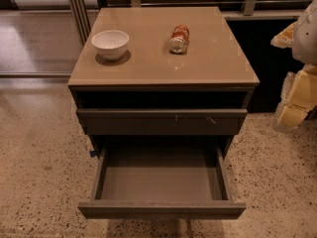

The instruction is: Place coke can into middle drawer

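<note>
A speckled pale terrazzo floor (39, 148) lies under everything. On it stands a square grey-brown wooden cabinet (218, 58) with a glossy tan top, and it sits to the left of the gripper as the camera sees it. The middle drawer (161, 208), wide, shallow and grey-brown with a plain handle-less front edge, is pulled far out. It sits lower than the gripper and to its left, and its flat grey floor is bare. Above it, a drawer front with small pale scuff marks (163, 120) sticks out only slightly, below the gripper's height.

The pale yellow and white gripper (296, 103) hangs at the right edge of the view, just off the cabinet's right corner and touching nothing. It is wide open.

A round white bowl (110, 43) stands upright on the cabinet top, on the side far from the gripper. The coke can (179, 38), small and red-orange with silver ends, lies on its side on the top. It is nearer the gripper than the bowl is, lower than the gripper and well apart from it.
</note>
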### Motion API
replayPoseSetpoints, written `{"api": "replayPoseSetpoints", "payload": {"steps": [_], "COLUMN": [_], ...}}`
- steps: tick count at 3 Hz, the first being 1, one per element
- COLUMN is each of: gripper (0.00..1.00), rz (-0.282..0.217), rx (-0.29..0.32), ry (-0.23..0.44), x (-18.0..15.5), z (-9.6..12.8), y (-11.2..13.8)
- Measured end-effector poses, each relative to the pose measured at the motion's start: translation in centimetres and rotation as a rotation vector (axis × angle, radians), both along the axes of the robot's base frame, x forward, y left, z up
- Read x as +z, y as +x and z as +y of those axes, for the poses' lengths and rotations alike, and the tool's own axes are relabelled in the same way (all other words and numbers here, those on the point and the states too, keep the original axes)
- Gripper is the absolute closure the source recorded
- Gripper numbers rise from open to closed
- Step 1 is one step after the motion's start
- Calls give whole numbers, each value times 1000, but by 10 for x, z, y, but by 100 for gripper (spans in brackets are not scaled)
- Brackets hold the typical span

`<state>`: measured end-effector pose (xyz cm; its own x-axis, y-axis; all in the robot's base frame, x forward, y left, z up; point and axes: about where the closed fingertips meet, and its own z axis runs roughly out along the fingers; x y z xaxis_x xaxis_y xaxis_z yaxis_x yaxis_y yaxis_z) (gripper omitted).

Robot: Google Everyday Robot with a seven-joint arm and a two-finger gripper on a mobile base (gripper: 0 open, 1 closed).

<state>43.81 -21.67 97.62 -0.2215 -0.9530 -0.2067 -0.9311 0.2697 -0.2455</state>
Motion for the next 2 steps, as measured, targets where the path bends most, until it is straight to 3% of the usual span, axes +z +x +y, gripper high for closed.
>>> {"api": "replayPoseSetpoints", "payload": {"steps": [1,2], "gripper": [0,0], "rz": [-7,-29], "rx": [-3,-66], "ry": [3,37], "x": [1,3], "z": [0,-8], "y": [1,19]}}
